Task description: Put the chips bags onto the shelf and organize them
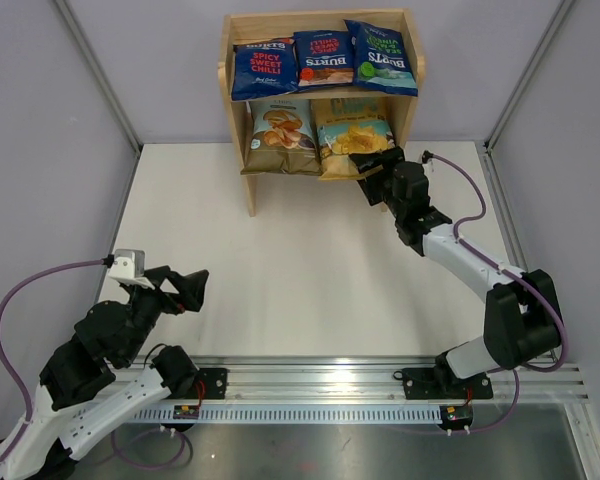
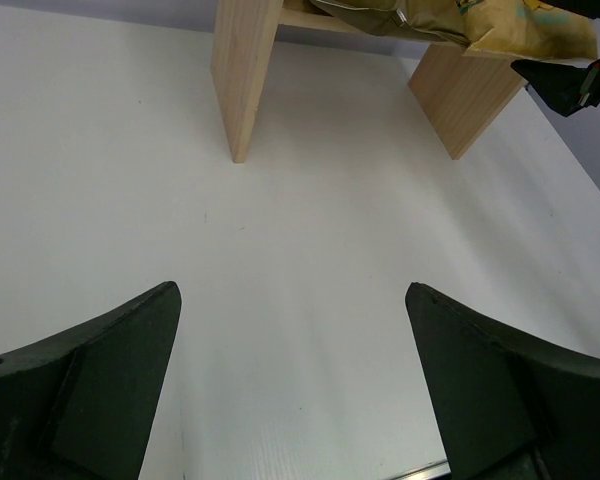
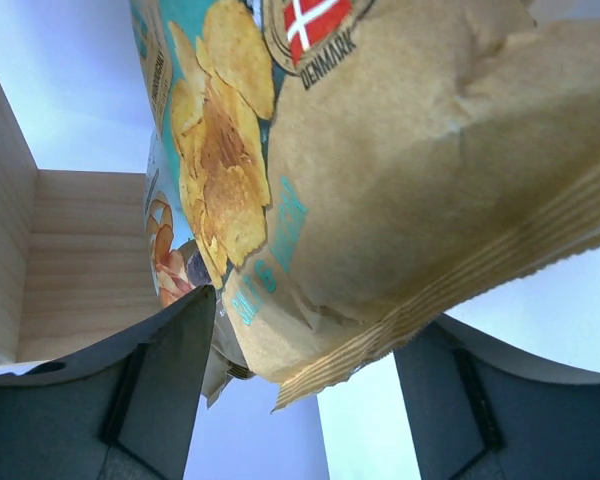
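The wooden shelf point(image 1: 250, 185) stands at the back of the table. Three dark blue Burts bags lie on its top tier: left point(image 1: 264, 68), middle point(image 1: 324, 57) and the green-marked one on the right point(image 1: 381, 57). The Cassava bag point(image 1: 281, 135) and the yellow/teal bag point(image 1: 348, 130) stand on the lower tier. My right gripper point(image 1: 372, 165) is open at the yellow/teal bag's lower right corner. In the right wrist view the bag's crimped edge point(image 3: 400, 150) hangs between my spread jaws point(image 3: 315, 310), with the Cassava bag point(image 3: 165, 250) behind. My left gripper point(image 1: 185, 290) is open and empty over the near left of the table point(image 2: 291, 288).
Grey enclosure walls point(image 1: 70, 150) close in the table on the left, right and back. A metal rail point(image 1: 310, 385) runs along the near edge. The shelf's side panels point(image 2: 242, 70) reach down to the table. A purple cable point(image 1: 470, 190) trails from the right wrist.
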Controlling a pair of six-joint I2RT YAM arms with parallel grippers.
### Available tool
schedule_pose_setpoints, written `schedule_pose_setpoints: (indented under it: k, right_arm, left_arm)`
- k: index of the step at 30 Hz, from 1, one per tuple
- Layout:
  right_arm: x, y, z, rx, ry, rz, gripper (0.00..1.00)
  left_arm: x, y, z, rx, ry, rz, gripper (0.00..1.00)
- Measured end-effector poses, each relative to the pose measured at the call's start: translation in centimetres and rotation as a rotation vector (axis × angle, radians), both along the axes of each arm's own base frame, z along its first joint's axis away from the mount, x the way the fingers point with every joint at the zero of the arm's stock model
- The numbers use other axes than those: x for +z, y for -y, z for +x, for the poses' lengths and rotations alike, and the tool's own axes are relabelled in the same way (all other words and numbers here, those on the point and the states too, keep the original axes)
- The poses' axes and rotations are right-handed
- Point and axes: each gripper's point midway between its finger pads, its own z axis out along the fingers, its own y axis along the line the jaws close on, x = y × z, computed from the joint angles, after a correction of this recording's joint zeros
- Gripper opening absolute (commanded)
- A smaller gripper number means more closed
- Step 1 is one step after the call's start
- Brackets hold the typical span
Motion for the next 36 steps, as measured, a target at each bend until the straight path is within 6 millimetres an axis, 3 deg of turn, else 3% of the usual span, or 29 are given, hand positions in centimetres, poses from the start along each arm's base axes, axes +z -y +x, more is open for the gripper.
schedule_pose_setpoints:
  k: [6, 14, 18, 23, 26, 33, 36]
  right_arm:
    - [-0.1, -0.1, -0.1, 0.006, 0.001, 0.018, 0.60]
    - [-0.3, -0.6, 0.9, 0.007, -0.001, 0.041, 0.60]
    - [-0.5, -0.8, 1.4, 0.008, -0.006, 0.050, 0.65]
    - [0.0, -0.8, 1.5, 0.007, 0.007, 0.064, 0.92]
    - [0.2, -0.5, 1.4, 0.004, 0.012, 0.059, 0.99]
    - [2.7, 0.6, -0.2, 0.003, 0.057, 0.050, 1.00]
    - [2.9, 1.0, -1.2, 0.011, 0.065, 0.039, 1.00]
  left_arm:
    - [-0.1, 0.1, 0.1, 0.000, -0.006, 0.007, 0.99]
    - [-0.2, 0.2, 0.1, 0.000, -0.009, 0.011, 0.99]
    - [-0.2, 0.2, 0.1, 0.000, -0.009, 0.011, 0.99]
    - [-0.2, 0.2, 0.2, 0.000, -0.010, 0.012, 0.99]
    - [-0.3, 0.3, 0.2, 0.000, -0.014, 0.017, 0.99]
    - [-0.4, 0.2, 0.4, 0.008, -0.020, 0.023, 0.99]
    - [-0.5, 0.1, 0.5, 0.021, -0.022, 0.028, 0.99]
